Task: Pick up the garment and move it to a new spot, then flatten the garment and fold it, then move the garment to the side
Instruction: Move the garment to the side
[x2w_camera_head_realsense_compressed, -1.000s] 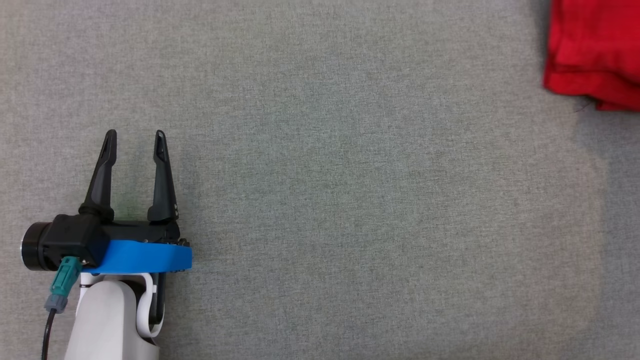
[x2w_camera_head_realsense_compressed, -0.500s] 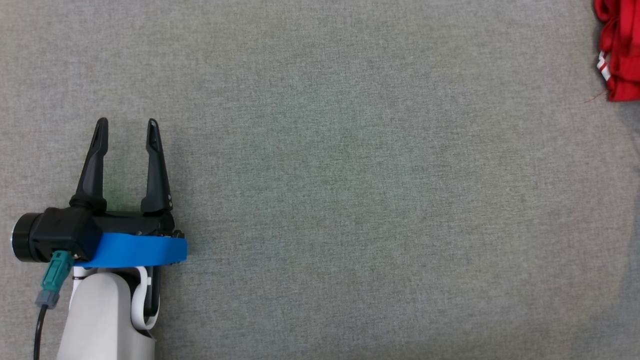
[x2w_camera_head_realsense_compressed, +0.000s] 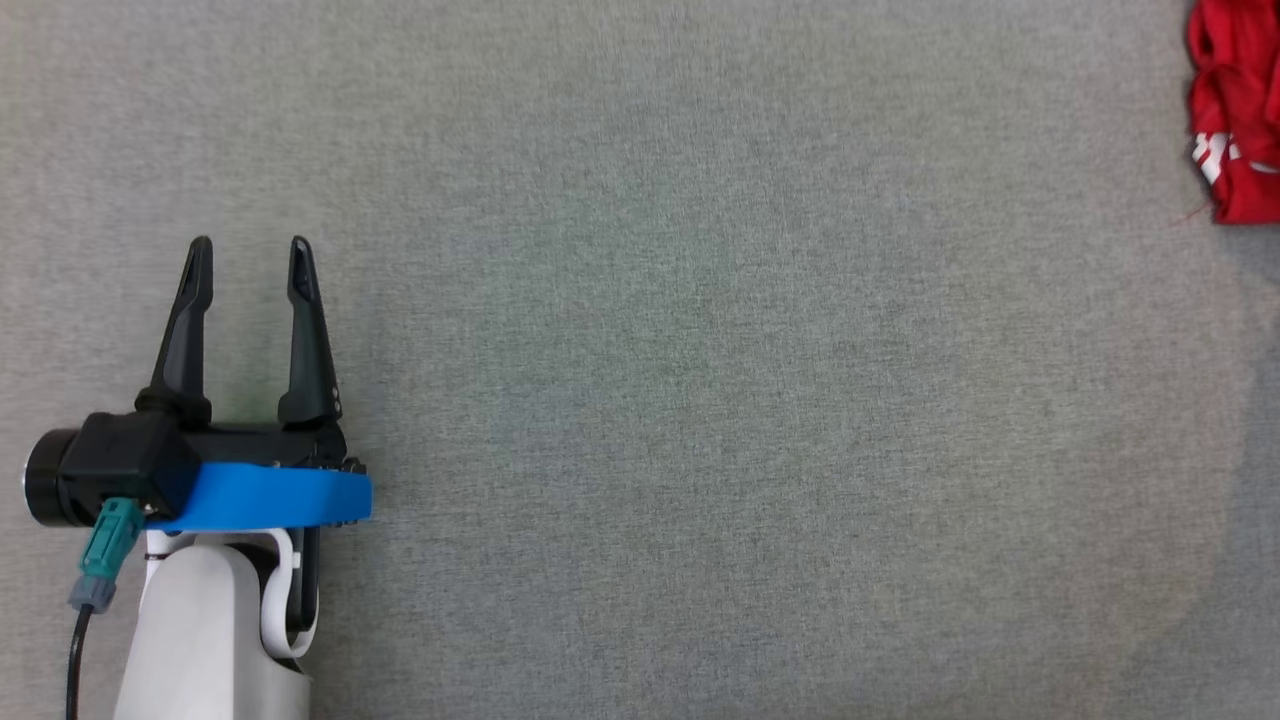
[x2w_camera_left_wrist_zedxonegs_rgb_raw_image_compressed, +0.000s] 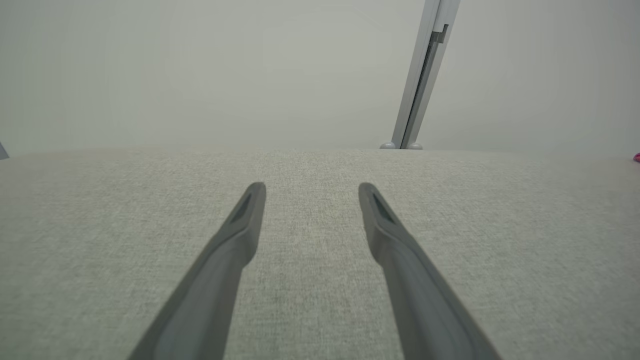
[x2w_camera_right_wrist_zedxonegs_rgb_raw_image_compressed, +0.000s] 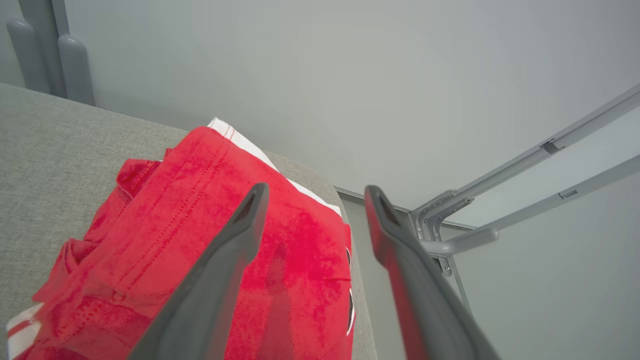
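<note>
The right gripper (x2w_camera_right_wrist_zedxonegs_rgb_raw_image_compressed: 316, 192) has just let go. In its wrist view the two dark fingers stand wide apart with nothing between them, and the garment (x2w_camera_right_wrist_zedxonegs_rgb_raw_image_compressed: 200, 225) lies loose below and behind the left-hand finger. A second ago, in the head view, the red cloth hung as a broad, fairly smooth panel in the upper right corner. Now it sits there as a narrow, folded packet cut off by the right edge of the frame. The camera shifted a little too, so part of that change is only the view.

I take this for the drop that ends a carry. The cloth looks folded into a compact packet, so I'd guess flattening and folding are done and this is the final setting aside. In the wrist view the packet lies close to the table's corner, where it might slide off.

The left gripper (x2w_camera_head_realsense_compressed: 245, 255) rests at the lower left, fingers parted and empty, well apart from the garment.

The garment is a soft red knit with rows of stitching along its hems and white trim at its edges. The table (x2w_camera_head_realsense_compressed: 700, 400) wears a grey, finely woven cover, matte and flat. Pale metal rails (x2w_camera_right_wrist_zedxonegs_rgb_raw_image_compressed: 525, 165) cross the right of the wrist view.
</note>
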